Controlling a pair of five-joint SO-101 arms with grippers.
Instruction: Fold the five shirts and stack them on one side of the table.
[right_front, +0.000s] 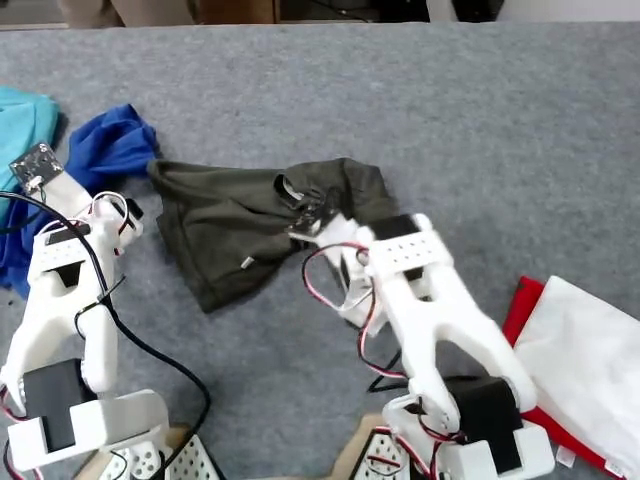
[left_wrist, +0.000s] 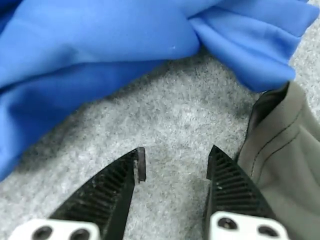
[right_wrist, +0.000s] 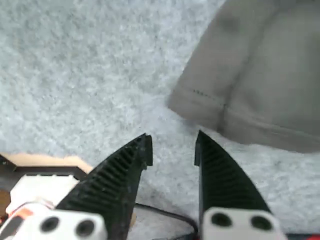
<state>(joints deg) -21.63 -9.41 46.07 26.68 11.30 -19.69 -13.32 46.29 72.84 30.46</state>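
The olive shirt (right_front: 260, 225) lay crumpled near the middle of the grey table (right_front: 480, 130), not yet folded. Just beside its left corner sat the bunched blue shirt (right_front: 110, 145), and beyond that, farther from the olive one, the teal shirt (right_front: 20, 125) at the table's edge. The left gripper (left_wrist: 176, 150) hung over a bare patch of table between the blue cloth and the olive shirt's edge, its ribbed fingers (left_wrist: 115, 185) spread wide with nothing between them. The right gripper (right_wrist: 173, 135) hung just off the olive shirt's hem on the opposite side, its fingers (right_wrist: 120, 175) also apart and empty, above the table rather than the cloth. Well away from the olive shirt, past the right arm, a white shirt (right_front: 585, 360) lay flat on top of a red shirt (right_front: 520, 310).
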